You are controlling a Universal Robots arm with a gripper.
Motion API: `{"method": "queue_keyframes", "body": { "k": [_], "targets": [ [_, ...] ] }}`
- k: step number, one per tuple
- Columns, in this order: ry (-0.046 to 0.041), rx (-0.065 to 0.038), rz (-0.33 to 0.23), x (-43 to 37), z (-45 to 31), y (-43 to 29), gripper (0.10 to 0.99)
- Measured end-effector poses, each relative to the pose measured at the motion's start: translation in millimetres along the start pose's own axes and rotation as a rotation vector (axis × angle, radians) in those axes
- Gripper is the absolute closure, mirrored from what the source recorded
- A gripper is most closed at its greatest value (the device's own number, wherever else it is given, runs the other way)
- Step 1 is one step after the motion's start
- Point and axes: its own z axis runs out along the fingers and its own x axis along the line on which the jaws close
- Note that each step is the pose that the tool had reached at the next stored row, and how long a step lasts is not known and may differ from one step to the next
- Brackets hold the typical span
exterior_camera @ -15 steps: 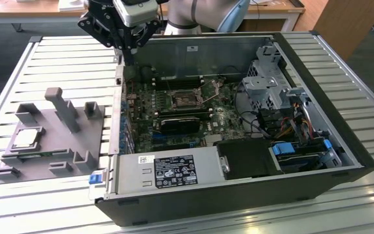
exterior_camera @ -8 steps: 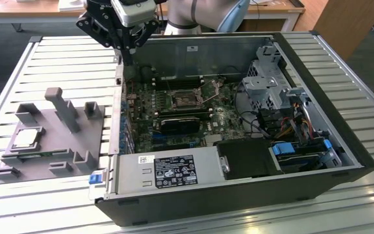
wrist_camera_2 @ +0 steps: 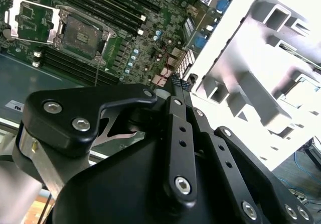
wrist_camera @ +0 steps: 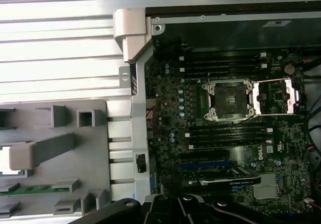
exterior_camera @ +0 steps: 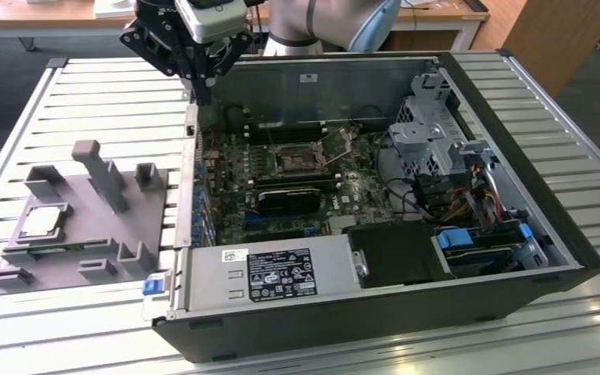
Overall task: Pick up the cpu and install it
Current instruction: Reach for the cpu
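Note:
The cpu (exterior_camera: 44,221), a flat silvery square, lies in a pocket of the grey fixture (exterior_camera: 91,234) on the exterior view's left. In the first wrist view the cpu (wrist_camera: 7,159) is a bright patch at the picture's edge. My gripper (exterior_camera: 204,95) hangs high over the left wall of the open computer case (exterior_camera: 550,234), between the fixture and the motherboard. Its black fingers (wrist_camera_2: 175,86) are shut together and hold nothing. The motherboard socket (exterior_camera: 298,158) stands empty with its metal load plate (wrist_camera: 273,96) flipped open; it also shows in the second wrist view (wrist_camera_2: 83,33).
The case lies on a slatted metal table (exterior_camera: 102,94). Inside are memory sticks (wrist_camera: 225,63), a graphics card (exterior_camera: 290,199), a power supply (exterior_camera: 269,273) and a drive cage with cables (exterior_camera: 456,180). The fixture carries upright posts (exterior_camera: 100,176).

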Motion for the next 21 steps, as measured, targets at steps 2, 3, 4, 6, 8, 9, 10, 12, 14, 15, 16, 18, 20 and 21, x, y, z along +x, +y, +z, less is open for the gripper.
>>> {"method": "queue_keyframes", "body": {
  "k": [2, 3, 4, 6, 8, 9, 10, 12, 14, 15, 16, 18, 20, 21],
  "targets": [
    [0.0000, 0.000, 0.000, 0.5, 0.0, 0.0, 0.980],
    [0.0000, 0.000, 0.000, 0.9, 0.0, -0.1, 0.980],
    [0.0000, 0.000, 0.000, 1.1, 0.0, -0.1, 0.980],
    [0.0000, 0.000, 0.000, 1.8, 0.0, -0.1, 0.980],
    [0.0000, 0.000, 0.000, 2.6, 0.0, -0.2, 0.980],
    [0.0000, 0.000, 0.000, 3.0, 0.0, -0.2, 0.980],
    [0.0000, 0.000, 0.000, 3.4, 0.0, -0.3, 0.980],
    [0.0000, 0.000, 0.000, 4.3, 0.0, -0.3, 0.980],
    [0.0000, 0.000, 0.000, 5.0, 0.0, -0.4, 0.980],
    [0.0000, 0.000, 0.000, 5.4, -0.1, -0.4, 0.980],
    [0.0000, 0.000, 0.000, 5.7, 0.0, -0.4, 0.980],
    [0.0000, 0.000, 0.000, 6.4, 0.0, -0.5, 0.980],
    [0.0000, 0.000, 0.000, 7.2, -0.1, -0.6, 0.980],
    [0.0000, 0.000, 0.000, 7.6, -0.1, -0.6, 0.980]
  ]
}}
